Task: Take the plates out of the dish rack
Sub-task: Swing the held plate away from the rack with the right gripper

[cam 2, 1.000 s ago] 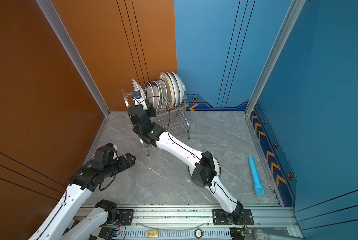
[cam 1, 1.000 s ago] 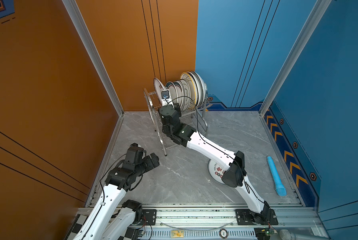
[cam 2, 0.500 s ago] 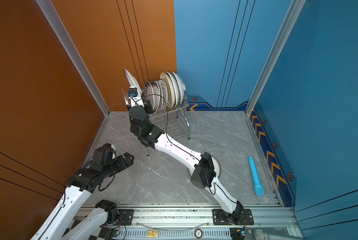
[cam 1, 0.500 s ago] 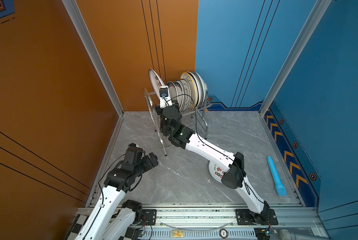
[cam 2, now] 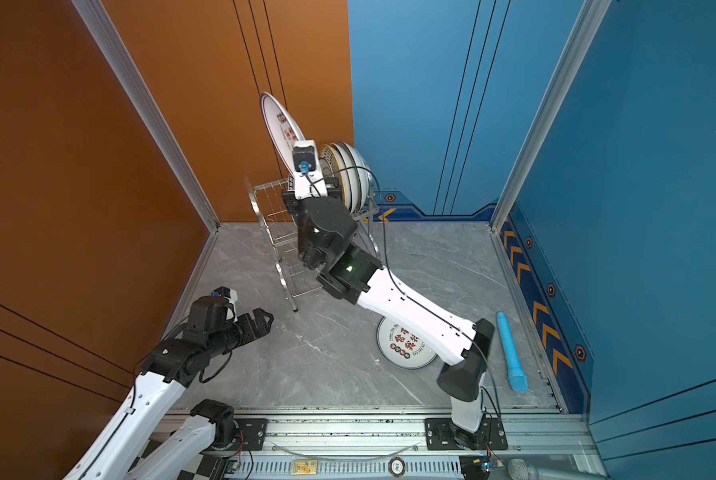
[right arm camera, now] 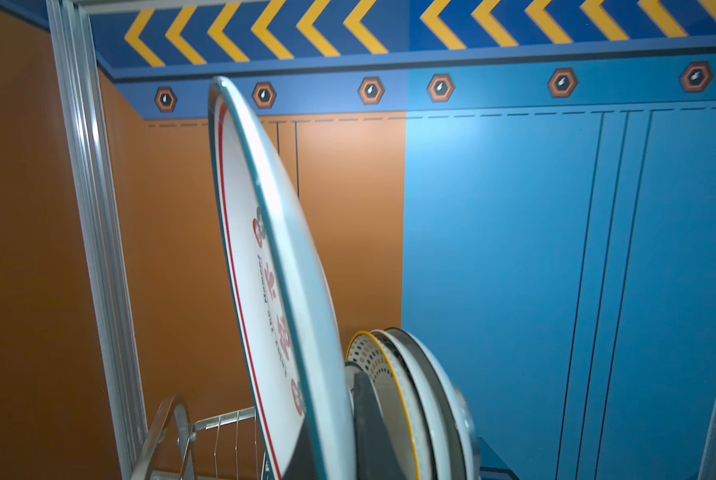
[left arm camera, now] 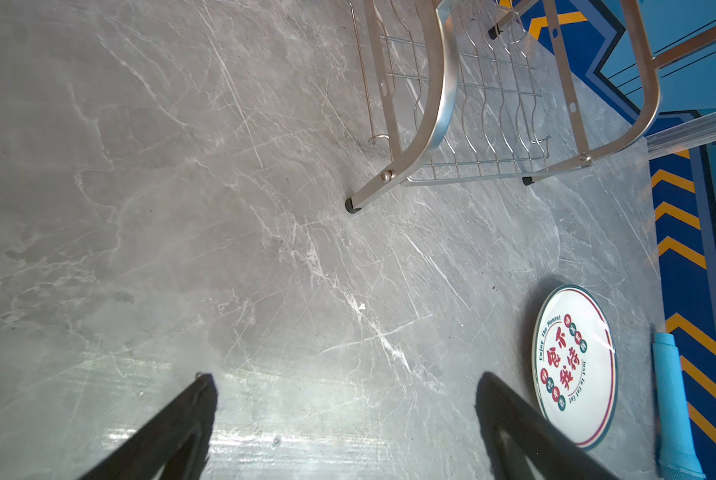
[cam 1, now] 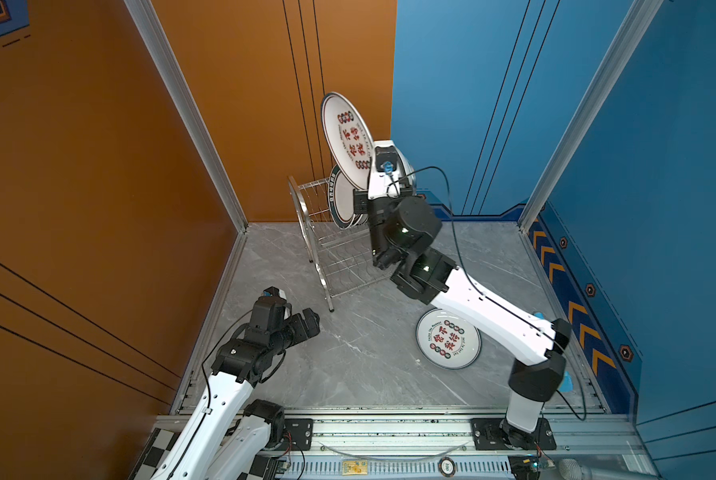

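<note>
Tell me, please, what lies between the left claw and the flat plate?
Between left claw and flat plate, only bare marble, in both top views.

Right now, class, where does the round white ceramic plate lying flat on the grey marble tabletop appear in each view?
In a top view: plate, lower right of centre.
In a top view: plate lower centre, half behind the right arm.
Left wrist: plate beside the blue cylinder.
Right wrist: not in it.
Shared landmark: steel wire dish rack.
</note>
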You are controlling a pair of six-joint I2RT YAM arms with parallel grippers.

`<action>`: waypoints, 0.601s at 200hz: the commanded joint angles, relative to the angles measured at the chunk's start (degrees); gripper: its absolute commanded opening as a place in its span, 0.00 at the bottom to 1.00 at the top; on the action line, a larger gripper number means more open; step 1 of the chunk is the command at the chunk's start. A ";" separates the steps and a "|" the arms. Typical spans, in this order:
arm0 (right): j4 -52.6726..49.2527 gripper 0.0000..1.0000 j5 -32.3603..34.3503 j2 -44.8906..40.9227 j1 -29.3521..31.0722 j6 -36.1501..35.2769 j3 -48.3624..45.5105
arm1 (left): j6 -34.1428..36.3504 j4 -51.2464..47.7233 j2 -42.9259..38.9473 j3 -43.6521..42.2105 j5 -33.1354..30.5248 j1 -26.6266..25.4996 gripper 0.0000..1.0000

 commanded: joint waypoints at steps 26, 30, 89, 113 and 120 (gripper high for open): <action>-0.61 0.00 0.04 -23.95 -1.72 12.80 -25.00 | 2.19 1.83 -1.46 -0.16 3.47 -1.07 0.98; -1.57 0.00 0.08 -26.09 -2.11 14.00 -27.22 | 2.23 1.82 -1.55 -0.13 3.67 -1.27 0.98; -29.79 0.00 -2.45 -48.81 -13.38 37.00 -45.37 | -1.31 2.97 -0.99 -0.83 -1.07 -9.38 0.98; -42.92 0.00 -13.67 -52.87 -22.97 47.58 -48.56 | -2.35 5.67 0.90 -1.15 -1.79 -14.34 0.98; -45.70 0.00 -18.31 -53.41 -25.88 50.01 -49.65 | -2.84 6.23 1.59 -1.09 -3.08 -16.13 0.98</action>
